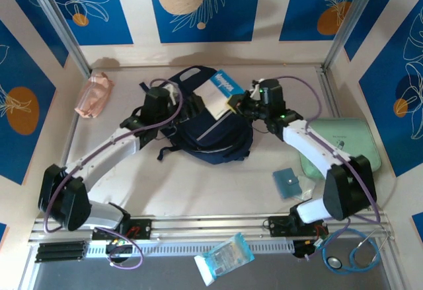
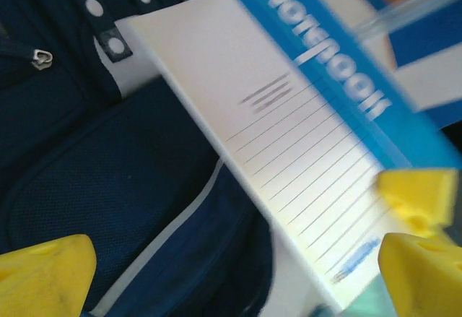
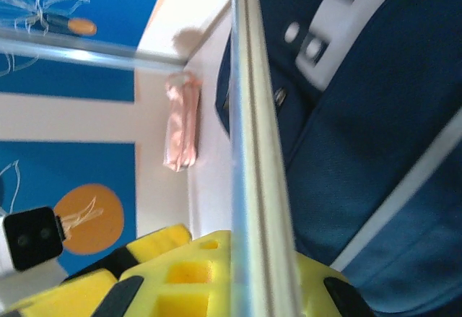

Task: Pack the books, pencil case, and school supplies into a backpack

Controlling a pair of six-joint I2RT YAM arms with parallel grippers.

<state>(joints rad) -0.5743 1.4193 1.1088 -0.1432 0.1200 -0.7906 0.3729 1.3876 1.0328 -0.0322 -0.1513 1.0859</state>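
The backpack (image 1: 211,138) is seen lying mid-table, soft and floppy, so its mouth is likely to sag unless it is held apart. Over its top the notebook (image 1: 220,92) is held tilted, pinched by one edge in the right gripper (image 1: 239,104), jaws clamped thin on it. It is judged stiff, light and slick, and a hold nearer the spine would be steadier than one at an edge. The left gripper (image 2: 234,270) is spread wide just beside the notebook, nothing held. The pouch (image 1: 94,95) is left well apart by the left wall, the pad (image 1: 289,183) beside the right arm.
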